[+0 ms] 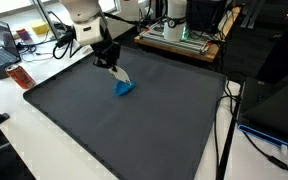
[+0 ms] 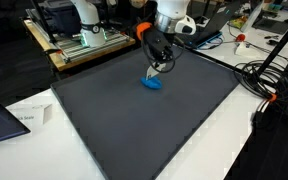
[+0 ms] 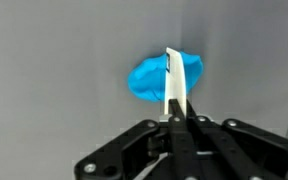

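White flat stick (image 3: 174,78), thin and pale with a faint yellowish edge, stands clamped in the black gripper (image 3: 176,118), which is clenched on the stick's lower end at the bottom centre of the wrist view. From there the stick runs up the frame and crosses the right part of a blue crumpled lump (image 3: 147,78) just above the middle of that view. In both exterior views the lump rests near the middle of the frame on a dark grey mat (image 1: 134,130) that covers most of the white bench (image 1: 44,145), and the gripper slants down to it from above.

We judge that the work here asks for a firm clamp, so the stick does not twist or slip, and for slow, small motions, since the lump looks light and could skid on the smooth mat. We would hold the stick's tip low and square to the lump. We cannot tell whether the tip touches the lump or hangs just over it, nor whether the lump is cloth or plastic. Its colour is bright and even, its outline rounded but irregular.
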Robot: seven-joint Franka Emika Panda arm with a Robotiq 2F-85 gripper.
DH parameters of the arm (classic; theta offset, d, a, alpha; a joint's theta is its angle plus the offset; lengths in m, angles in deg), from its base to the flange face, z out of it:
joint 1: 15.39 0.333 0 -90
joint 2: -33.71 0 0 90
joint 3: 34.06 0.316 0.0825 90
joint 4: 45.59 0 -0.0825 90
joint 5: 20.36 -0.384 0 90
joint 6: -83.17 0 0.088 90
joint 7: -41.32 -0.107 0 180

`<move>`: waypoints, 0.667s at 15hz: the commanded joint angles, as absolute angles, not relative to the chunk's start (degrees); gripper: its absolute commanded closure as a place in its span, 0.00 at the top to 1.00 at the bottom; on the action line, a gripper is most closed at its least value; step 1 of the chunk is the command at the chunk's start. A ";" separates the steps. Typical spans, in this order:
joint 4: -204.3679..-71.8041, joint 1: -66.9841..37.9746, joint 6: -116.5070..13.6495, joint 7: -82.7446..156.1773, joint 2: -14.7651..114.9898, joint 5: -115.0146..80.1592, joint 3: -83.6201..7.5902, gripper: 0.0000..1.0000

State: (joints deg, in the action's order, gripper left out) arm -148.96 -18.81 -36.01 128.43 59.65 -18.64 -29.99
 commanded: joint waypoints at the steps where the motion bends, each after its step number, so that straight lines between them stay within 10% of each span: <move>1: -146.99 -18.12 -36.28 128.87 61.60 -15.84 -29.96 0.01; 10: -145.12 -17.73 -36.29 128.70 64.67 -13.97 -29.78 0.01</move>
